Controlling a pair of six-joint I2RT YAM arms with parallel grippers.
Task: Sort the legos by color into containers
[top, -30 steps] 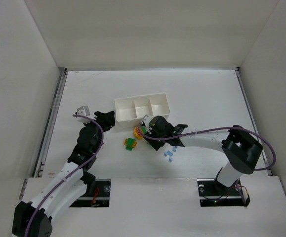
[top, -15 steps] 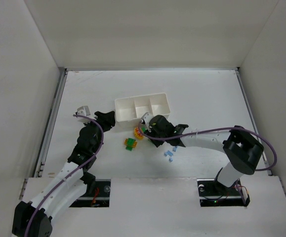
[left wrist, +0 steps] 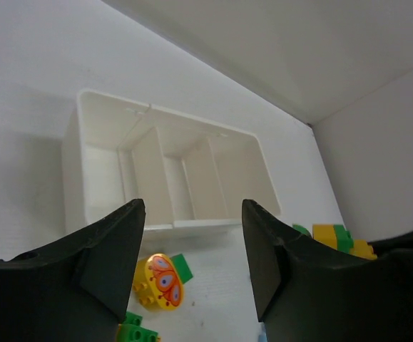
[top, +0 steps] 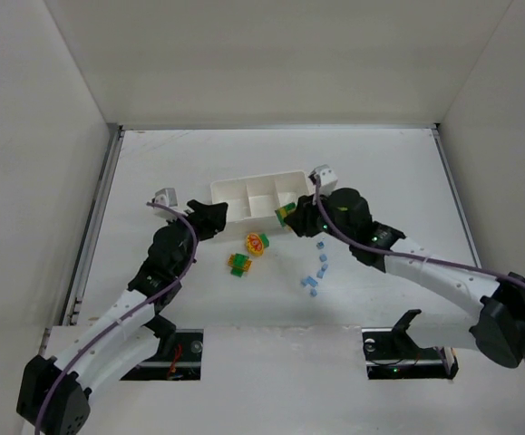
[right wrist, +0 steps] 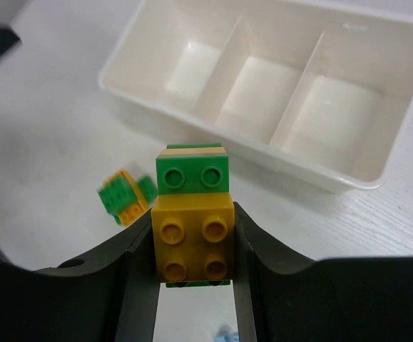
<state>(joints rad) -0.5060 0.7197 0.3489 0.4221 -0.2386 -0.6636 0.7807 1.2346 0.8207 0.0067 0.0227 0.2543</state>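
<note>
Right gripper: fingers clamped on a green-and-yellow cluster, studs facing the wrist camera, low centre of that frame. The white tray (three compartments) lies beyond it, upper right. Left gripper: jaws wide apart, holding nothing, facing the tray's near wall. In the top view, a yellow-red piece, a second green-yellow cluster and pale blue bricks lie on the table just below the tray, mid-frame.

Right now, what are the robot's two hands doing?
Left gripper: open, holding nothing.
Right gripper: shut on the green and yellow lego cluster.
</note>
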